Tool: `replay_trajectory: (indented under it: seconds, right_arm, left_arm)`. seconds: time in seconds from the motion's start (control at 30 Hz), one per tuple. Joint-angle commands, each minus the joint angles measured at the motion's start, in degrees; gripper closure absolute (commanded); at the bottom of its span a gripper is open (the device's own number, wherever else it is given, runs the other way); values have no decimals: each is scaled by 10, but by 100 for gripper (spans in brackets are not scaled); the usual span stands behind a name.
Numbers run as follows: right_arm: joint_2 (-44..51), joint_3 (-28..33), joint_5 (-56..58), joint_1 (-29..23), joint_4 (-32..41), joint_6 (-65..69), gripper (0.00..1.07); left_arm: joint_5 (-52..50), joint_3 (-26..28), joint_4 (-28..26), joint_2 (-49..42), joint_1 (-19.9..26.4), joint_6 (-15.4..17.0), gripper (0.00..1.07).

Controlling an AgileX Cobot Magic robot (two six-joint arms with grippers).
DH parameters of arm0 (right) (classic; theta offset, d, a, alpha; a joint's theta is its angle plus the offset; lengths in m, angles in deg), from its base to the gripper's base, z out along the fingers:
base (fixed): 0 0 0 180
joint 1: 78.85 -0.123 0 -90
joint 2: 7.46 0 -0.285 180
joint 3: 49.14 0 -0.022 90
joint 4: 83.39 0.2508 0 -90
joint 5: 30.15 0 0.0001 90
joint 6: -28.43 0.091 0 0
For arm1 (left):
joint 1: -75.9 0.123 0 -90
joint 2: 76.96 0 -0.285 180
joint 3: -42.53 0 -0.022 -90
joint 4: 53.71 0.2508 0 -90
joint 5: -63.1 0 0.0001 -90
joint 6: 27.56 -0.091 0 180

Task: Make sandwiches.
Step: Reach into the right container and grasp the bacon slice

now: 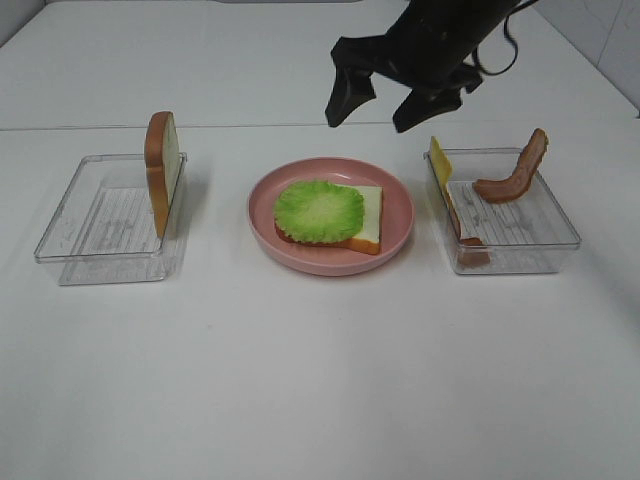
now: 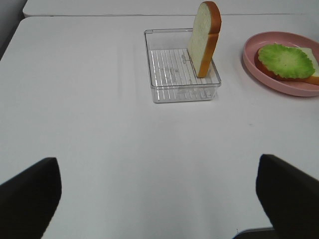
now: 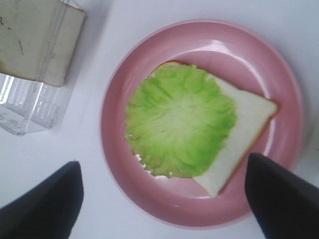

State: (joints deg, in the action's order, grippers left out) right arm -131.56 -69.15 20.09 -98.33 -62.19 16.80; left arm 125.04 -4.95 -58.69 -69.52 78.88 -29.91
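Green lettuce leaf [image 3: 179,122] on bread [image 3: 246,112] lies beneath the right gripper [image 1: 375,116], jaws spread and empty.

Ahead of the left gripper [image 2: 159,199], jaws spread, a bread slice [image 2: 204,37] stands upright in a clear tray [image 2: 169,69] (plate [image 2: 249,62] with lettuce [image 2: 286,59] beside).

A round pink plate [image 1: 398,215] sits near the middle of a white table [image 1: 320,380], between two clear rectangular plastic containers and apart from both. The left container [image 1: 100,220] and the right container [image 1: 525,235] each have a ridged base and low see-through walls, and their long sides run away from the camera. Behind all three, a thin seam [image 1: 200,126] crosses the tabletop from side to side.
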Motion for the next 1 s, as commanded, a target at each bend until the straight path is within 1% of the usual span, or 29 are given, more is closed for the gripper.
replay_trajectory:
  seconds: [0.03, 0.07, 0.1, 0.13, 0.17, 0.2, 0.23, 0.27, 0.3, 0.37, 0.4, 0.43, 0.5, 0.53, 0.57, 0.6, 0.63, 0.7, 0.77, 0.87, 0.9, 1.0]
  right_arm:
    - [56, -3, 10, 2, -117, 78, 21]
    - [56, -3, 10, 2, -117, 78, 21]
    - [70, -3, 14, 3, -172, 111, 21]
    - [76, -3, 18, 3, -203, 125, 21]
    - [76, -3, 18, 3, -203, 125, 21]
    - [80, -6, 24, 10, -256, 154, 21]
    - [78, -10, 32, 10, -276, 166, 21]
    - [78, -10, 32, 10, -276, 166, 21]
    - [70, -22, 48, 29, -293, 171, 22]
    - [66, -28, 53, 37, -292, 170, 22]
    - [55, -43, 56, 62, -288, 170, 22]
    - [55, -43, 56, 62, -288, 170, 22]
    - [38, -64, 55, 97, -283, 170, 22]
    - [38, -64, 55, 97, -283, 170, 22]
    - [22, -79, 55, 119, -276, 170, 22]
    - [22, -79, 55, 119, -276, 170, 22]
    - [5, -92, 56, 136, -270, 162, 22]
    - [-3, -96, 56, 144, -266, 156, 22]
    - [-29, -105, 65, 172, -242, 141, 22]
    - [-33, -105, 65, 178, -238, 140, 22]
    - [-42, -105, 66, 189, -234, 138, 22]
    - [-56, -105, 66, 189, -230, 131, 22]
  left_arm:
    - [-6, -2, -6, -11, -1, 3, 8]
    - [-6, -2, -6, -11, -1, 3, 8]
    - [-6, -2, -6, -11, -1, 3, 8]
    - [-6, -2, -6, -11, -1, 3, 8]
    - [-6, -2, -6, -11, -1, 3, 8]
    - [-6, -2, -6, -11, -1, 3, 8]
    - [-6, -2, -6, -11, -1, 3, 8]
    - [-6, -2, -6, -11, -1, 3, 8]
    - [-6, -2, -6, -11, -1, 3, 8]
    - [-6, -2, -6, -11, -1, 3, 8]
    - [-6, -2, -6, -11, -1, 3, 8]
    - [-6, -2, -6, -11, -1, 3, 8]
    - [-6, -2, -6, -11, -1, 3, 8]
    - [-6, -2, -6, -11, -1, 3, 8]
    - [-6, -2, -6, -11, -1, 3, 8]
    - [-6, -2, -6, -11, -1, 3, 8]
    - [-6, -2, -6, -11, -1, 3, 8]
    - [-6, -2, -6, -11, -1, 3, 8]
    - [-6, -2, -6, -11, -1, 3, 8]
    - [-6, -2, -6, -11, -1, 3, 8]
    - [-6, -2, -6, -11, -1, 3, 8]
    - [-6, -2, -6, -11, -1, 3, 8]
